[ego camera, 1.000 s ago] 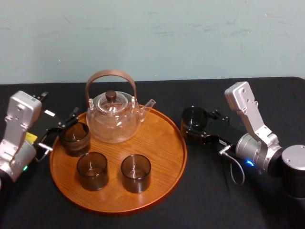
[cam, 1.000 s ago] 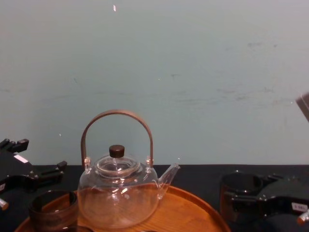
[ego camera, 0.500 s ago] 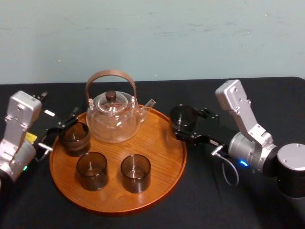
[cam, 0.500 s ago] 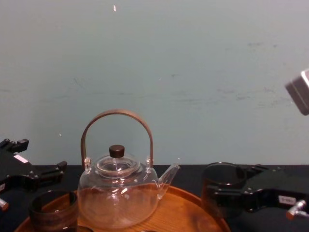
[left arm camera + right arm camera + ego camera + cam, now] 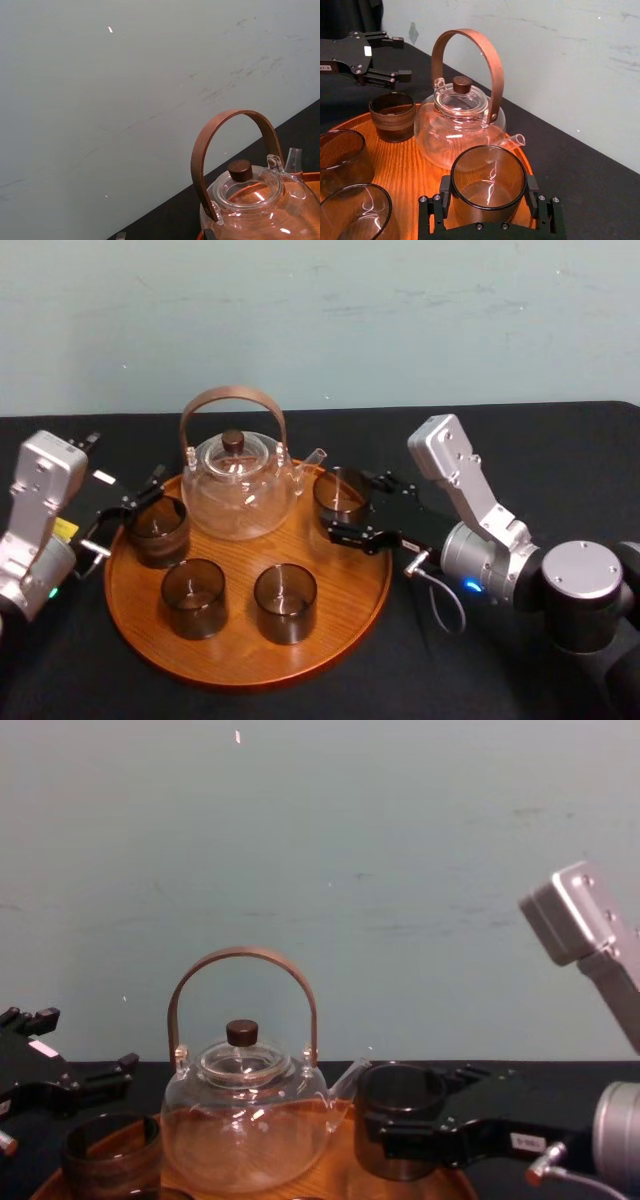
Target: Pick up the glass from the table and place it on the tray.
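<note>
Across the black table (image 5: 500,445) lies the round orange-brown wooden tray (image 5: 345,585), wide and low-rimmed, taking up the middle and left of the head view. At the tray's rear stands the clear glass teapot (image 5: 238,495), upright, with a brown arched handle, a dark knob on its lid, and its spout pointing toward the robot's right.

From the right side the right arm reaches in over the tray's rim. The right gripper (image 5: 347,508) has its jaws clamped on the dark smoky glass (image 5: 338,490), one jaw on either side of it, as the right wrist view shows plainly (image 5: 488,180). That glass is upright over the tray's right rear part, just beside the teapot's spout but apart from it. Whether its base touches the wood cannot be told.

At the tray's left edge the left gripper (image 5: 404,57) is raised with its jaws apart, holding nothing, just beside the leftmost glass.

Three more glasses stand upright on the tray: one at the left (image 5: 157,530) near the teapot, and two side by side toward the front (image 5: 193,597) (image 5: 285,602), all apart from one another.
</note>
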